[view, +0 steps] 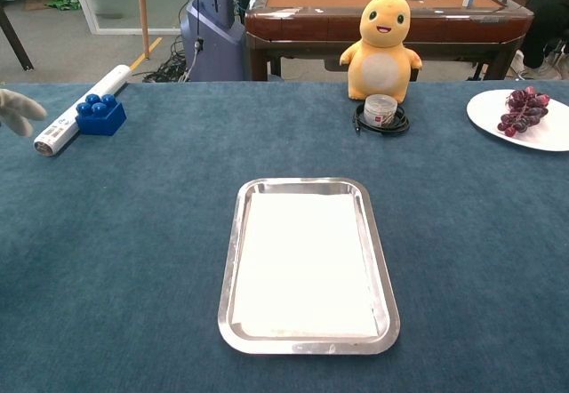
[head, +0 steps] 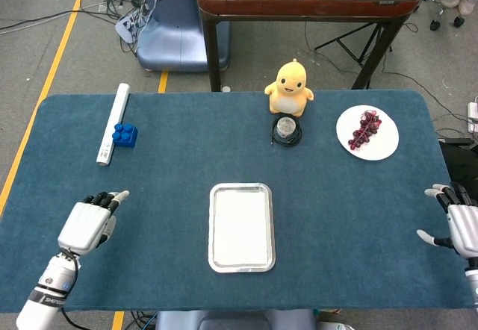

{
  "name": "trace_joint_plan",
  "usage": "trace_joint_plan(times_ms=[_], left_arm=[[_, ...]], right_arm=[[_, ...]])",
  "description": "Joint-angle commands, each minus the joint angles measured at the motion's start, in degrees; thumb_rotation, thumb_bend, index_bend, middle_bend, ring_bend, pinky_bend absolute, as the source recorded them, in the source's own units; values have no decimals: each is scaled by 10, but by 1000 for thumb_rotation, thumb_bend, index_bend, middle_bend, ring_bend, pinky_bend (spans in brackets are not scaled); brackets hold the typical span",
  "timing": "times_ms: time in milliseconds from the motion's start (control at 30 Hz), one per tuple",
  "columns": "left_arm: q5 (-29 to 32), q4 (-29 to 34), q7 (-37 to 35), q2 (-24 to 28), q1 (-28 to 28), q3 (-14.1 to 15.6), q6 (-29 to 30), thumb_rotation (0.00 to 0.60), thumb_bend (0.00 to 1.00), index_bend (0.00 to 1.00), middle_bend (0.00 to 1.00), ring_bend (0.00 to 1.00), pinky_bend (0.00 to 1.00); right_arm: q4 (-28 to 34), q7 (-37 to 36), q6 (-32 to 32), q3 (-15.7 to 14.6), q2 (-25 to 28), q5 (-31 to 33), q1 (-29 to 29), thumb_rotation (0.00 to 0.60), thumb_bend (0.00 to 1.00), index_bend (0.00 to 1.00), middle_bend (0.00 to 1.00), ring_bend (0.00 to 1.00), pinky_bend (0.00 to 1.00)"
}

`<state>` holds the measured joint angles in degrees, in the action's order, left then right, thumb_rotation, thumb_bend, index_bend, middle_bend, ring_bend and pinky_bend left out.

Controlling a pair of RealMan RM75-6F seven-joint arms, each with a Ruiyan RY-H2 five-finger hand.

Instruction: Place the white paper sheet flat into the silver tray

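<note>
The white paper sheet (head: 241,226) (view: 307,264) lies flat inside the silver tray (head: 212,229) (view: 230,264) near the table's front middle. My left hand (head: 91,222) hovers over the blue cloth well to the left of the tray, fingers extended and holding nothing; only its fingertips (view: 20,108) show at the left edge of the chest view. My right hand (head: 457,221) sits at the table's right edge, fingers spread and empty, far from the tray.
A white tube (head: 113,123) and a blue brick (head: 125,134) lie at the back left. A yellow plush toy (head: 289,88) stands behind a small round tin on a black ring (head: 286,129). A white plate with grapes (head: 367,131) is at the back right.
</note>
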<state>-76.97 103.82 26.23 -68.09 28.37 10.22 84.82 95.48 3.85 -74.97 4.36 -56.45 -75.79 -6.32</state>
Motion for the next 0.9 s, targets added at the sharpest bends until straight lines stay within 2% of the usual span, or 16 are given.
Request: trace_joint_plan(times_ms=[33,400,633,900], left_arm=[[-11,-17,-26,3,-31,0,22,600,570,223,252,238,359],[-41,-78,-57,-15,-126,-13,93,600,565,260,247,233,353],[-44,-98,-88,-15,-162,-25,102,600,543,260,241,225,343],[-61,-96,-101,-7,-178,-41,97,600,539,260,237,220,342]], right_arm=[[2,4,-1,-2,-2,-2,0,600,28,265,214,84,297],[10,30,-49,-2,-21,-27,11,600,29,277,228,84,297],[23,39,-69,-8,-21,-49,19,600,29,278,229,84,297],[20,38,-57,-7,-21,-41,15,600,28,278,229,84,297]])
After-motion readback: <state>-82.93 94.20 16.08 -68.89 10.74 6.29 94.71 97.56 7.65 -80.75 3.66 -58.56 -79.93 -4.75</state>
